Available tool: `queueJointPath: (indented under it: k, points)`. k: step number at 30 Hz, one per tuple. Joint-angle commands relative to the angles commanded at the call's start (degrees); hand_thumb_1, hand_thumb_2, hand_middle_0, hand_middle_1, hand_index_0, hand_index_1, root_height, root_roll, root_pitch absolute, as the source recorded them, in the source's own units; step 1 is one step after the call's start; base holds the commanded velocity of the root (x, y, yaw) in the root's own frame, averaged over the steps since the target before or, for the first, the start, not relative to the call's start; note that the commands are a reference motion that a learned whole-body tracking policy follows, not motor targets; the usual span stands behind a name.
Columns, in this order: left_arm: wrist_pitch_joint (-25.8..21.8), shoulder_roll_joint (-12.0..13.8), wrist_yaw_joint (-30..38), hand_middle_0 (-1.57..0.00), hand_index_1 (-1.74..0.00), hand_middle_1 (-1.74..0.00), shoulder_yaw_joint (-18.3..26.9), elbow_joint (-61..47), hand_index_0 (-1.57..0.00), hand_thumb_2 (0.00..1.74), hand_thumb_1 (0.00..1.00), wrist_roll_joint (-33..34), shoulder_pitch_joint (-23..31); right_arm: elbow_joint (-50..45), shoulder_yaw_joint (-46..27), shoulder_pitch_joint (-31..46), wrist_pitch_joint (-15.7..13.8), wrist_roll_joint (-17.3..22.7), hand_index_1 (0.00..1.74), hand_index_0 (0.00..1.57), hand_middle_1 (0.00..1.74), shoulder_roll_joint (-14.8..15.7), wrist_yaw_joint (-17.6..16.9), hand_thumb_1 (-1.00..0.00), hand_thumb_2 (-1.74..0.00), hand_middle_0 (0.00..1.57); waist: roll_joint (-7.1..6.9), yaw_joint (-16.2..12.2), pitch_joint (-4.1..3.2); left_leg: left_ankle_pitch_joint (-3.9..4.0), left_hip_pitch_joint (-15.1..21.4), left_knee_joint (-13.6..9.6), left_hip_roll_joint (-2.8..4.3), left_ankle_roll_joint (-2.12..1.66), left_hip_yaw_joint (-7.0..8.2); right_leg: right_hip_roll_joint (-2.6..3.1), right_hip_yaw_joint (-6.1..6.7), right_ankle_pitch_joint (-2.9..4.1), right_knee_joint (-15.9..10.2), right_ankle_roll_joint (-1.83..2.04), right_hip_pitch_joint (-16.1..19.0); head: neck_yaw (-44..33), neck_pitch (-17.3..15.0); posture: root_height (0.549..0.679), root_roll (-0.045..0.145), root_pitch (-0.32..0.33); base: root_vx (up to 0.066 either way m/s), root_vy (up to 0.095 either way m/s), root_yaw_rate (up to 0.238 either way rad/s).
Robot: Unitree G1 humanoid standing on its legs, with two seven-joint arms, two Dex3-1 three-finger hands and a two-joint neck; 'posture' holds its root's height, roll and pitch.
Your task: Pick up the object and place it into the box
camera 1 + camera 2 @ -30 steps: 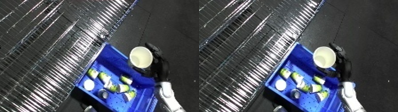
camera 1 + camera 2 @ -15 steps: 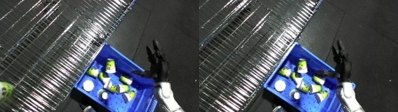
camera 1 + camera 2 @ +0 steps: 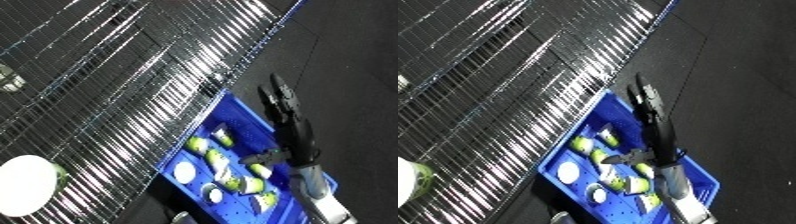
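Observation:
A blue bin (image 3: 246, 118) sits on the dark floor beside a wire shelf. Several white and green cups (image 3: 218, 161) lie inside it, one of them (image 3: 222, 136) nearest the far wall. My right hand (image 3: 293, 127) hangs over the bin's right side. Its fingers are straight and spread, its thumb points toward the cups, and it holds nothing. My left hand shows in neither view.
The silver wire shelf (image 3: 133, 85) fills the left and top of the views. Above it is a white and green cup (image 3: 28, 186) at lower left, and a small object (image 3: 11, 80) rests near the left edge. Dark floor (image 3: 744, 100) stretches to the right of the bin.
One second ago my right hand held a white cup over the bin. It then opened and the cup dropped in among the others. The cup above the shelf has since moved further into view.

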Motion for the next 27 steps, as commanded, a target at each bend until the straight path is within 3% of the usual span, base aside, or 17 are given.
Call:
queueJointPath:
  k: [6, 12, 15, 21, 27]
  points:
    - [2.09, 0.18, -0.41, -1.57, -1.74, -1.74, -1.30, 0.38, -1.57, 1.74, 1.00, 1.40, -1.86, -3.19, 4.23, -4.85, 5.57, -0.83, 0.00, 0.00, 0.00, -0.15, 3.39, 0.00, 0.00, 0.00, -0.77, 2.81, -0.21, 0.86, -0.71, 0.66, -0.23, -0.28, -1.89, -0.76, -1.53, -0.74, 1.30, -0.29, 0.40, -9.39, 0.19, 0.633, 0.098, 0.013, -0.009, -0.103, 0.183]
    - [3.66, 0.44, -0.94, -1.57, -1.74, -1.74, -2.29, 1.44, -1.57, 1.74, 1.00, 2.19, -2.67, -4.44, 7.99, -8.91, 9.57, -1.84, 0.00, 0.00, 0.00, 1.15, 5.12, 0.00, 0.00, 0.00, -1.71, 5.25, -0.41, 1.72, -1.46, 1.95, -0.43, -0.56, -3.57, -1.38, -3.00, -1.35, 2.84, -0.47, 1.03, -18.06, -0.54, 0.631, 0.093, -0.005, 0.031, -0.089, 0.133]
    - [4.63, 0.90, -1.56, -1.57, -1.74, -1.74, -2.90, 1.78, -1.57, 1.74, 1.00, 3.22, -3.21, -4.60, 10.55, -11.12, 11.23, -3.13, 0.00, 0.00, 0.00, 2.65, 4.63, 0.00, 0.00, 0.00, -2.65, 7.00, -0.37, 2.20, -2.03, 2.33, -0.64, -0.66, -4.78, -1.62, -3.91, -1.28, 3.41, -0.33, 1.36, -21.71, -0.39, 0.630, 0.087, -0.014, 0.030, -0.155, 0.261]
    - [5.53, 1.57, -2.03, -1.57, -1.74, -1.74, -3.51, 2.04, -1.57, 1.74, 1.00, 4.52, -4.13, -4.48, 13.55, -12.73, 12.69, -4.51, 0.00, 0.00, 0.00, 4.68, 3.69, 0.00, 0.00, 0.00, -3.84, 9.27, -0.39, 3.10, -3.00, 1.97, -0.81, -0.82, -6.19, -1.62, -5.40, -0.78, 3.70, 0.36, 1.36, -26.44, -0.30, 0.629, 0.076, -0.017, 0.017, -0.099, 0.205]
    - [6.83, 1.90, -2.06, -1.57, -1.74, -1.74, -3.57, 1.52, -1.57, 1.74, 1.00, 5.57, -4.34, -3.64, 15.44, -13.36, 14.30, -4.10, 0.00, 0.00, 0.00, 5.87, 4.22, 0.00, 0.00, 0.00, -4.38, 11.07, -0.20, 3.89, -3.82, 2.42, -0.75, -1.01, -7.03, -2.03, -6.92, -1.10, 5.17, 0.66, 1.02, -27.29, -1.43, 0.626, 0.069, -0.024, 0.042, -0.046, 0.178]
